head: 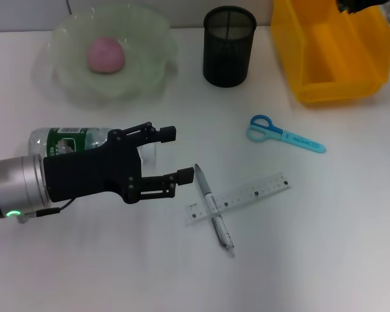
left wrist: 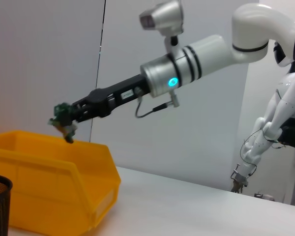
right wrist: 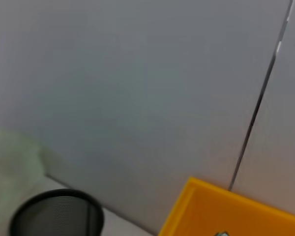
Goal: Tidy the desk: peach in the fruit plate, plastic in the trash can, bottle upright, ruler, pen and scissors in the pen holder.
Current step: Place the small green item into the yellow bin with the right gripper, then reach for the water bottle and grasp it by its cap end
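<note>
My left hand [head: 161, 155] hides most of the bottle [head: 65, 140] lying behind it. My right hand [left wrist: 64, 123] is cut off at the head view's top edge. What it pinches over the yellow bin [left wrist: 54, 196] is too small to name.

The white surface [head: 312, 247] holds a pen [head: 213, 207] lying across a ruler [head: 242, 197]. Behind the pen stand a black cup [head: 228, 45], a yellow bin [head: 331, 52] and a green plate [head: 110, 55]. Blue scissors [head: 283, 134] lie near it, and a bottle [head: 84, 140] too.

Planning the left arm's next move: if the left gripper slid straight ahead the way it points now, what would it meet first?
Probably the pen, lying across the ruler just ahead of the open left gripper. Its height above the table is unclear, so it might pass over.
</note>
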Tool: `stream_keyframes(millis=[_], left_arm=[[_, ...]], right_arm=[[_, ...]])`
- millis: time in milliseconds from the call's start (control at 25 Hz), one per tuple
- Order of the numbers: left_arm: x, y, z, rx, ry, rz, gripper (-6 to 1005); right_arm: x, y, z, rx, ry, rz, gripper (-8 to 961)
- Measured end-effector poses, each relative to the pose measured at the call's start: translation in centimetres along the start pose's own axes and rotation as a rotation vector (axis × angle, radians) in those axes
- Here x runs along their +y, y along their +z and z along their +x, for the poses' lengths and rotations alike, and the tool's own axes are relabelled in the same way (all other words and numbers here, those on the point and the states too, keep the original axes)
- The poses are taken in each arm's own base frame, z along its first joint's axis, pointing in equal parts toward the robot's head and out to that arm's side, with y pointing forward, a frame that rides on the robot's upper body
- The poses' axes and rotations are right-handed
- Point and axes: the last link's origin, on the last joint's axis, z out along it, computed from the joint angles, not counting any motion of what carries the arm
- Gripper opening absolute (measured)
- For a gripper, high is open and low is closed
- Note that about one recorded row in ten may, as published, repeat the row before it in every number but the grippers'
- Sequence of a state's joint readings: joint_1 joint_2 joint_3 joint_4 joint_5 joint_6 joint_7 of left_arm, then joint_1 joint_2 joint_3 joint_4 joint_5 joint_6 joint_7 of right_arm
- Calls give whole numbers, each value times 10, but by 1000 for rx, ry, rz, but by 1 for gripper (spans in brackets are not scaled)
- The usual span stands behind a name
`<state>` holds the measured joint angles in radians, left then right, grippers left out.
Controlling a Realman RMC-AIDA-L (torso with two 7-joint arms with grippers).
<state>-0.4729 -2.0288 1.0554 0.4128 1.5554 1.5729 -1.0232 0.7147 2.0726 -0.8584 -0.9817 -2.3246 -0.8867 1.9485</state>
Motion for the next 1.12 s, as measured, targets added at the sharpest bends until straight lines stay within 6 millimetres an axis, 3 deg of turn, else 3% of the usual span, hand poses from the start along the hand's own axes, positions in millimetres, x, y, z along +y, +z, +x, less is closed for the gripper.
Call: stream_keyframes(millis=[160,520,720,800,880,960,1120], left_arm=[[0,0,0,-1,0,0,834],[0,-1,0,-6,4,-5,835],[0,-2,1,-7,5,-6,835],[-1,-2,1,-6,6,-6,835],[-1,-2,1,-5,6,-6,835],[-2,-3,2,-5,8,-2,835],[-3,-4,2,-6,12,2,835]], right_arm=[[0,14,1,-10,20,54,284],[0,11,-1,-74,95,42,581],[-4,-12,0,-273,171,0,740],[1,-35,5,-433,207,-101,740],[3,-42,7,-472,214,-136,739],[12,-65,22,-586,240,-275,739],[24,-82,43,-628,220,-420,740]])
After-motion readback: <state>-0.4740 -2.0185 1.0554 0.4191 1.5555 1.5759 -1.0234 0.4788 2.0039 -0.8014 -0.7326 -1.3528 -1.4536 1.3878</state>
